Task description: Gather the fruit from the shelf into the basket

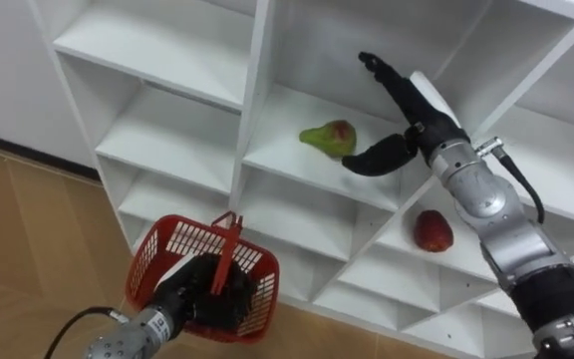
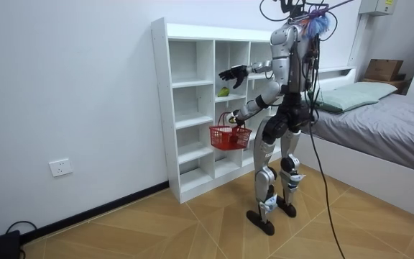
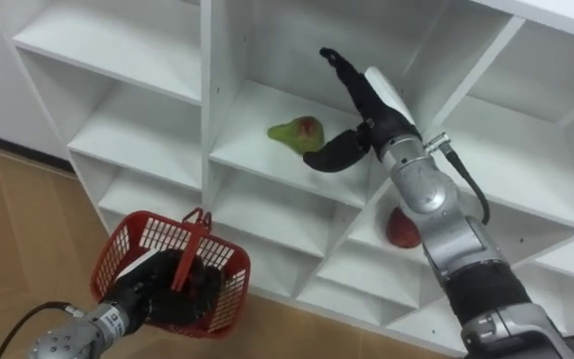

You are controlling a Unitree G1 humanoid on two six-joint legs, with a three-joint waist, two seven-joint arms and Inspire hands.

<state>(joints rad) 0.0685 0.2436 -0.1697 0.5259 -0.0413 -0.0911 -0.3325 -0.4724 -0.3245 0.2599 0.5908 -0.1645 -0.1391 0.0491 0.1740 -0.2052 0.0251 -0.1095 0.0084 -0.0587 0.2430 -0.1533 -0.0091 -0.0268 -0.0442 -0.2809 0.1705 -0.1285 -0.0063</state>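
Observation:
A green pear with a red blush (image 1: 329,138) lies on a middle shelf of the white closet (image 1: 258,90). My right hand (image 1: 415,112) reaches into that compartment, open, fingers straight and thumb spread just right of the pear, not touching it. A red apple (image 1: 432,230) sits one compartment lower and to the right, under my right forearm. My left hand (image 1: 195,295) is shut on the upright handle of a red mesh basket (image 1: 165,237), held low in front of the lower shelves. In the room view I stand facing the closet with the basket (image 2: 228,136) at hip height.
The closet is a grid of open white compartments with thin dividers around the pear's shelf. Wooden floor (image 1: 28,249) lies below on the left. In the room view a bed (image 2: 379,119) stands close behind me, and a white wall runs to that view's left.

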